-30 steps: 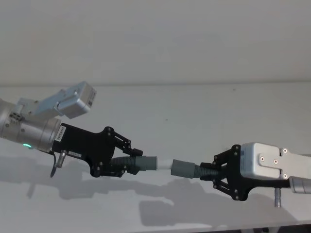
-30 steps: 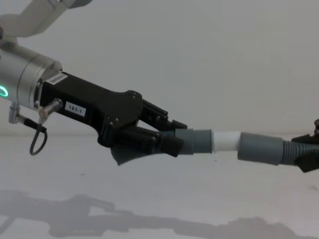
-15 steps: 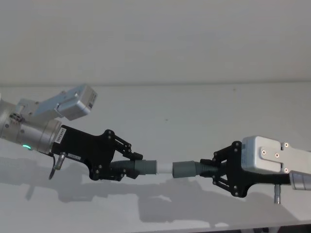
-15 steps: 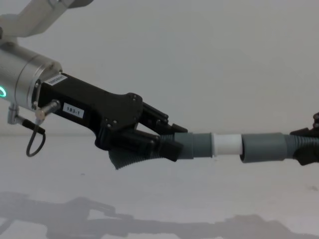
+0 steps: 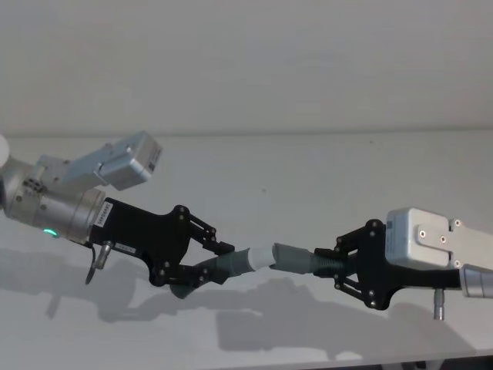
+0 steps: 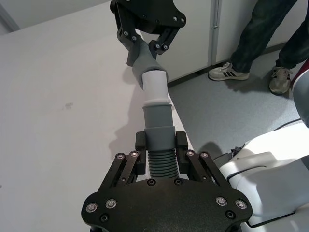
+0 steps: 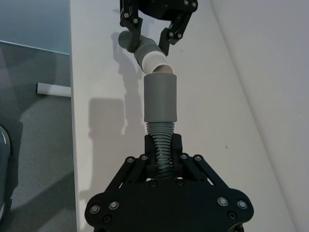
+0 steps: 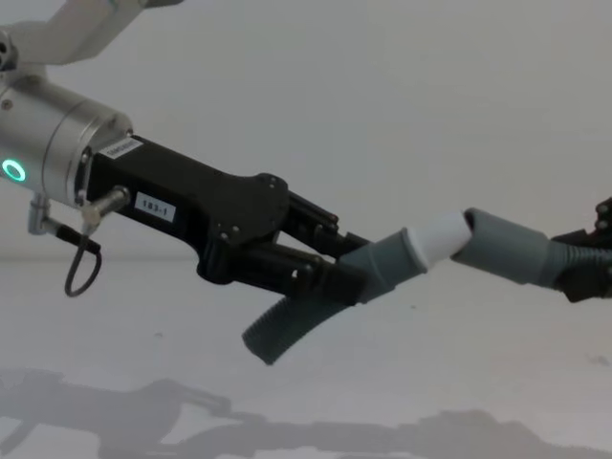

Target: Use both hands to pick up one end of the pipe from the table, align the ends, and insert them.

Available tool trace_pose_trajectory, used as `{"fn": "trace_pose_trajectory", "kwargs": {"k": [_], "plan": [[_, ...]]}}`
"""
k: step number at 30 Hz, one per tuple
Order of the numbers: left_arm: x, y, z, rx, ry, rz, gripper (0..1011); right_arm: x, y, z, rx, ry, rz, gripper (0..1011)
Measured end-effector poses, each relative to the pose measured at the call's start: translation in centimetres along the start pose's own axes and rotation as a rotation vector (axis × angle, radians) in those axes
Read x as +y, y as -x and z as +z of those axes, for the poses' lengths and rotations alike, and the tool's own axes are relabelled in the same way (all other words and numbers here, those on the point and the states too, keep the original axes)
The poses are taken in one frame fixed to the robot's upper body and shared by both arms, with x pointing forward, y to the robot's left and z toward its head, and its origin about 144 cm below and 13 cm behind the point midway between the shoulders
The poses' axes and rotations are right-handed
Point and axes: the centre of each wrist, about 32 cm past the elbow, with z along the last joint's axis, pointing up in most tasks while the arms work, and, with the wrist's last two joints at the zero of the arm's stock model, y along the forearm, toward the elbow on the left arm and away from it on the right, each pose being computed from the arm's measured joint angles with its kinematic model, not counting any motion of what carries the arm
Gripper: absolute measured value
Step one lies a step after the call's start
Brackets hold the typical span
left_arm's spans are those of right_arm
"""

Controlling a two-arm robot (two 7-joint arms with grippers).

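The left jaws are clamped on the ribs of the white-tipped hose (image 6: 161,162), just behind its smooth grey collar. That piece's loose tail hangs below them in the chest view. The right jaws are clamped on the ribs of the cuffed hose (image 7: 161,140), with its wide cuff (image 7: 161,96) sticking out in front. Both pieces are held up off the table (image 5: 323,169), between the left arm (image 5: 65,212) and the right arm (image 5: 476,281).

The white tip (image 8: 438,234) meets the mouth of the cuff, but the two are not in line — in the chest view they rise to a shallow peak, and in the right wrist view the tip comes in slanted. I cannot tell whether it has entered the cuff at all.

The step in hand looks like alignment, right at the point of insertion. The next move calls for bringing both pieces onto one axis — then pushing them straight together without letting the soft ribs buckle.
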Motion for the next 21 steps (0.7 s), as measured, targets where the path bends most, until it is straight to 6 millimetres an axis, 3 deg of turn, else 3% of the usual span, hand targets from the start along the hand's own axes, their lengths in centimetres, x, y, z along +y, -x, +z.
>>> {"fn": "trace_pose_trajectory", "kwargs": {"k": [21], "plan": [[-0.12, 0.15, 0.51, 0.001, -0.019, 0.016, 327, -0.40, -0.32, -0.08, 0.010, -0.013, 0.001, 163]]}}
